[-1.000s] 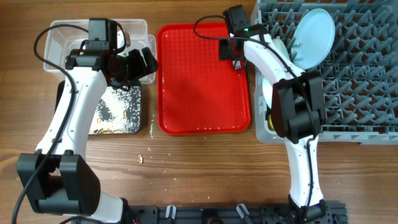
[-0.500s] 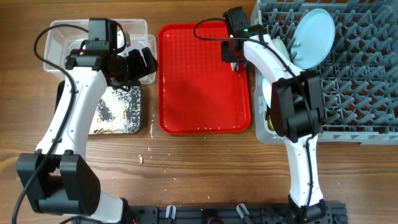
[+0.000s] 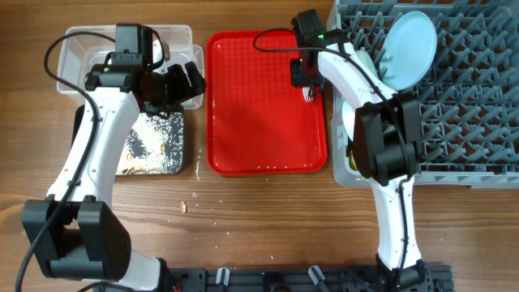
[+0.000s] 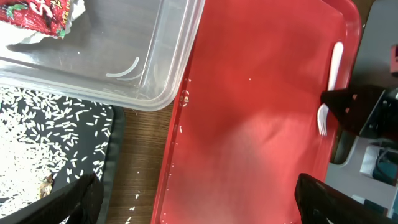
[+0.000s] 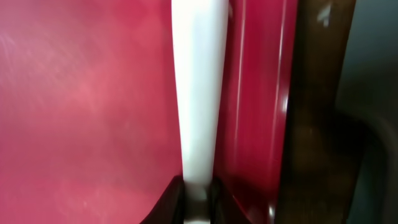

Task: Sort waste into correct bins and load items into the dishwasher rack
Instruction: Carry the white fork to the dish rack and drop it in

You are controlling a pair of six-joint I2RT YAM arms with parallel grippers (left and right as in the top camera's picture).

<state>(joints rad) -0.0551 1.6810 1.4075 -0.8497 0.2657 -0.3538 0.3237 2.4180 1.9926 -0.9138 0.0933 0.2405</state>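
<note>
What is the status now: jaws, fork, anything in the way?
Left gripper jaws open, empty, by clear tub. Right gripper jaws shut on white fork, at red tray; can't tell if lifted off it. Tray rim close beside fork.

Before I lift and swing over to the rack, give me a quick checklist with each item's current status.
1. Right gripper hold on the white fork: ok, fingers pinch the handle.
2. Fork lifted off the red tray: cannot tell; it runs along the tray's right rim.
3. Left gripper out of the way: ok, open and empty by the clear tub.
4. Free pegs in the dishwasher rack: ok, open rows beside the standing plate.
5. Tines free: ok, nothing on them in the left wrist view.
</note>
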